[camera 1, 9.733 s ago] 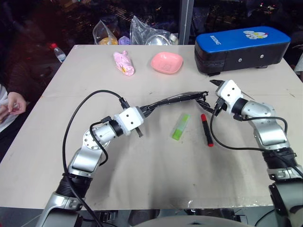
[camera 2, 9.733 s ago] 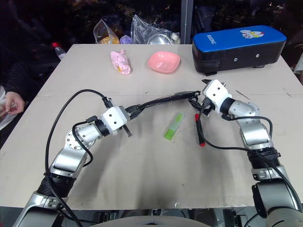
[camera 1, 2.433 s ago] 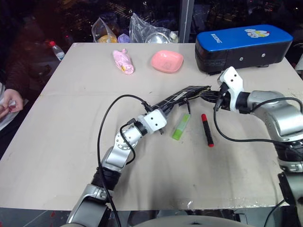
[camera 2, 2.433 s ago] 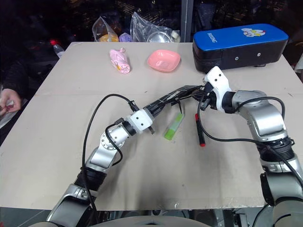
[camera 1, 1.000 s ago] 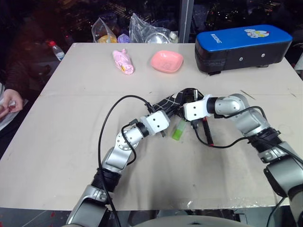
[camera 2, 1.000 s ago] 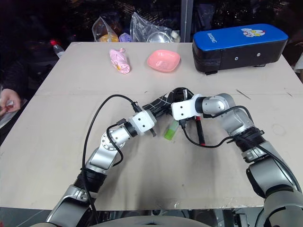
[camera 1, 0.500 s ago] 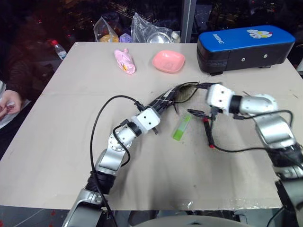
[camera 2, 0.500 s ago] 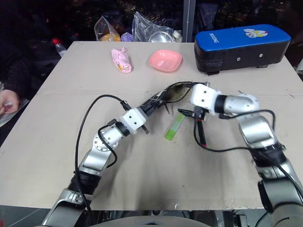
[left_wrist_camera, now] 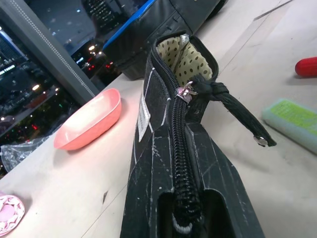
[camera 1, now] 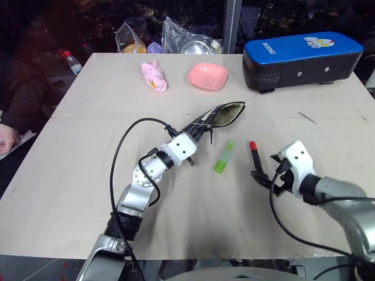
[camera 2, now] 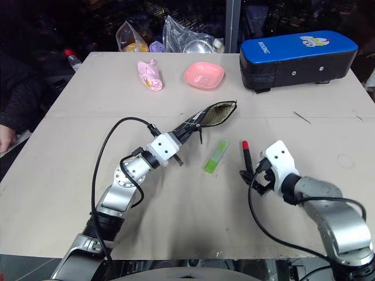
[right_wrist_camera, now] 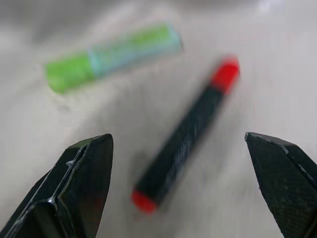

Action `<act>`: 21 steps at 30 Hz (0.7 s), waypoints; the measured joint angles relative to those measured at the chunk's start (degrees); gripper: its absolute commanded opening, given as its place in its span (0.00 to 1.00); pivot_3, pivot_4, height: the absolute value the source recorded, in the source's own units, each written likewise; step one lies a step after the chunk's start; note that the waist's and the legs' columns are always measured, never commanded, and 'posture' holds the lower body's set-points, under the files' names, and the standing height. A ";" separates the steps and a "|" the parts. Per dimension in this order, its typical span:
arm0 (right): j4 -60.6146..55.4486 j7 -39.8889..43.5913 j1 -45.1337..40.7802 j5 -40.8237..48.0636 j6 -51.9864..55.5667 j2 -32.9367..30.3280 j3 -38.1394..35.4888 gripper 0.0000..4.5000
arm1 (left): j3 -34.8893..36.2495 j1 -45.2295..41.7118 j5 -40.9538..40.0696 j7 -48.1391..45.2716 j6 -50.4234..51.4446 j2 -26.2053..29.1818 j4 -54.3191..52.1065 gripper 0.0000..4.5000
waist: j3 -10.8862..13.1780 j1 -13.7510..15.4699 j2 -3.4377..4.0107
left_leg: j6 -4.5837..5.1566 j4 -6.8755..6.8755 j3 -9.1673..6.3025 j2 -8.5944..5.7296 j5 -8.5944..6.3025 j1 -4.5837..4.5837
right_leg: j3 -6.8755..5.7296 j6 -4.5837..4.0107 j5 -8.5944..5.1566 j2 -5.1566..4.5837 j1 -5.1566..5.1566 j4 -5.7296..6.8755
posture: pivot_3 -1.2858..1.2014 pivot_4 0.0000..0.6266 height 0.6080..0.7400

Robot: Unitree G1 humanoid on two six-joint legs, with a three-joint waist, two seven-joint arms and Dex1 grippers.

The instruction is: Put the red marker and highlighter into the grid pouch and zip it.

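Two tools, left (camera 1: 196, 136) clamping grid pouch (camera 1: 214, 119), right (right_wrist_camera: 183, 188) open near red marker (right_wrist_camera: 185, 134)

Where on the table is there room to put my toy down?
Bare room: the near edge of the table, and its left side below the pink toy. Crowded: the middle, with the grid pouch, highlighter and red marker.

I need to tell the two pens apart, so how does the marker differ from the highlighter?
The marker is slim, black with red ends; the highlighter is chunkier and lime green with a paler end. The marker looks slightly longer. The highlighter lies nearer the pouch. Both lie flat on the table, outside the pouch.
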 measured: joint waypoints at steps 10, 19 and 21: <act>1.72 -7.67 0.40 -2.06 0.69 3.07 2.15 0.26 | -0.27 -0.02 -0.04 -0.19 0.01 0.05 0.00 0.00 | -0.01 -0.10 0.00 | 0.00 0.02 0.02 0.00 0.00 0.04 | 0.01 0.02 -0.01 0.11 0.02 0.00 | 0.52 0.24 0.89; 2.58 6.11 -3.60 3.28 -2.18 -14.95 -3.13 0.07 | -0.23 0.34 -3.81 -3.92 1.79 1.08 -0.99 0.00 | 0.01 -0.19 0.01 | 0.01 0.09 0.06 0.01 0.00 0.04 | 0.03 0.03 -0.01 0.12 0.04 -0.02 | 0.52 0.24 0.89; 4.48 11.44 -7.01 2.97 -8.65 -22.06 -4.04 0.07 | -0.31 0.33 -4.56 -5.24 2.76 1.27 -1.93 0.00 | 0.02 -0.23 0.01 | 0.01 0.09 0.06 0.05 0.00 0.05 | 0.03 0.03 -0.02 0.18 0.04 -0.01 | 0.52 0.24 0.89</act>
